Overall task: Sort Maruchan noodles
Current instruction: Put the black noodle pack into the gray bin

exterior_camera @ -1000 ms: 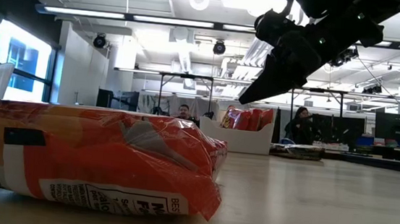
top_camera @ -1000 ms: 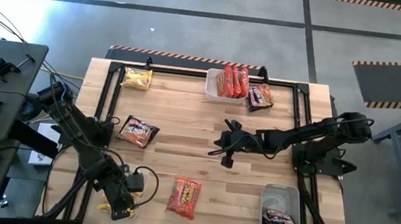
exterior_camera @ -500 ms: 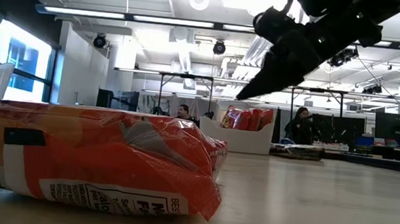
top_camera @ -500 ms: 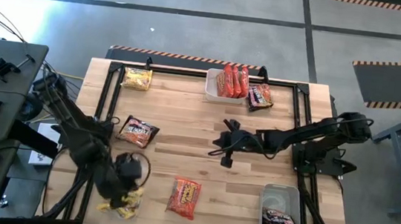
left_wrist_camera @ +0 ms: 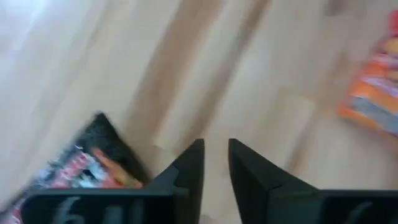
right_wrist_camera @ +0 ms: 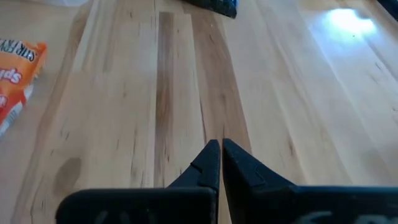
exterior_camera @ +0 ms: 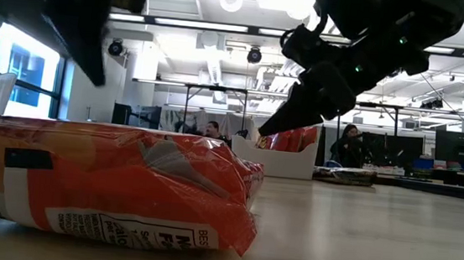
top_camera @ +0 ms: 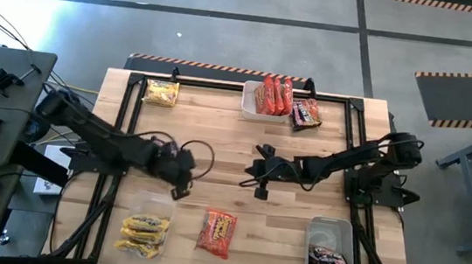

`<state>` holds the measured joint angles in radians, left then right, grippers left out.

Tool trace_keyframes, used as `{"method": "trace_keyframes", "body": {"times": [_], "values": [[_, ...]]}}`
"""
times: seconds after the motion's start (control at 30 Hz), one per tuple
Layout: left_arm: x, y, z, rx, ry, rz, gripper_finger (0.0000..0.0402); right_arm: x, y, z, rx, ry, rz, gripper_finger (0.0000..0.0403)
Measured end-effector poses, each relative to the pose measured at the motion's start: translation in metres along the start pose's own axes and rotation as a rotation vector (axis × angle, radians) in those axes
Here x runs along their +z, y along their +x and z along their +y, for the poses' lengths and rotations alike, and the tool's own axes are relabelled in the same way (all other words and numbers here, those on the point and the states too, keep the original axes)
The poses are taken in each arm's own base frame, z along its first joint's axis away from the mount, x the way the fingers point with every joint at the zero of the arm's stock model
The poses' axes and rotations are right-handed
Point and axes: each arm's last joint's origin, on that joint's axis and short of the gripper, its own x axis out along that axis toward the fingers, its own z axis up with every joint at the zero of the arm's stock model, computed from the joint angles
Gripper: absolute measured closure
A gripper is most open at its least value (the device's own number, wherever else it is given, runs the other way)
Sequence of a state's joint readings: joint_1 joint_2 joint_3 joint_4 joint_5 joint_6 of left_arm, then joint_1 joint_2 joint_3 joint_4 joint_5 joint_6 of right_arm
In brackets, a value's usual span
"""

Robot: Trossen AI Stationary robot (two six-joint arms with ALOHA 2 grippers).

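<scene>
Flat near the front edge of the wooden table (top_camera: pixel 218 139): a loose red-orange crinkly plastic noodle packet (top_camera: pixel 218 233), label up, filling the foreground of the low view (exterior_camera: pixel 109 182).

Just left of that loose packet, along the same front edge: a clear rectangular plastic tub (top_camera: pixel 148 204) with yellow noodle packets (top_camera: pixel 144 233) inside.

Well to the right of it, at the front right corner: a second clear plastic tub (top_camera: pixel 332 226) with dark brown noodle packets (top_camera: pixel 329 262).

Behind it and to the left, towards the middle of the table: a dark brown noodle packet with red print (left_wrist_camera: pixel 74 171), seen only in the left wrist view, flat on the wood, mostly hidden under the arm from above.

Far behind it, at the back edge: a white rectangular tub (top_camera: pixel 247 107) with red-orange noodle packets standing on edge (top_camera: pixel 273 95); touching the tub's right side, one more dark brown packet (top_camera: pixel 306 113) on the bare wood. Far behind and to the left, at the back left corner: a single yellow packet (top_camera: pixel 161 93).

Left gripper (top_camera: pixel 180 177) above the table behind and left of the loose packet, jaws narrowly parted with only a slim gap, nothing between them, just beside the dark packet with red print.

Right gripper (top_camera: pixel 258 176) above the middle of the table, behind and slightly right of the loose packet, jaws pressed together and empty, bare wood beneath.
</scene>
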<state>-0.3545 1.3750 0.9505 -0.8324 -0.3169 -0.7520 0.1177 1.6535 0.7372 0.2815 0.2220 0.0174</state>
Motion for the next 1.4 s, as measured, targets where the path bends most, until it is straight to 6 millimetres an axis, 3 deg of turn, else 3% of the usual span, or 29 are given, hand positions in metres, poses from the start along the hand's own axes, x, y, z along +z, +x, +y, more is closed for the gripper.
{"method": "trace_keyframes", "body": {"times": [0.37,0.63,0.8,0.97,1.23,1.4], "values": [[0.017,0.059,0.035,0.243,-0.030,0.196,0.0221,0.000,-0.001,0.000,0.006,-0.005,0.011,0.0403],[0.013,0.098,0.056,0.401,-0.070,0.401,0.0204,-0.002,-0.001,-0.001,-0.010,-0.011,0.032,0.0403],[0.012,0.114,0.060,0.423,0.010,0.468,0.0204,-0.004,-0.001,-0.001,-0.014,-0.012,0.051,0.0403],[0.012,0.117,0.060,0.403,0.073,0.491,0.0239,-0.004,-0.001,-0.001,-0.014,-0.012,0.052,0.0403],[0.014,0.107,0.054,0.316,0.199,0.451,0.0388,-0.005,-0.001,-0.001,-0.014,-0.013,0.058,0.0403],[0.017,0.091,0.048,0.270,0.247,0.376,0.0396,-0.005,-0.001,-0.001,-0.014,-0.037,0.059,0.0403]]}}
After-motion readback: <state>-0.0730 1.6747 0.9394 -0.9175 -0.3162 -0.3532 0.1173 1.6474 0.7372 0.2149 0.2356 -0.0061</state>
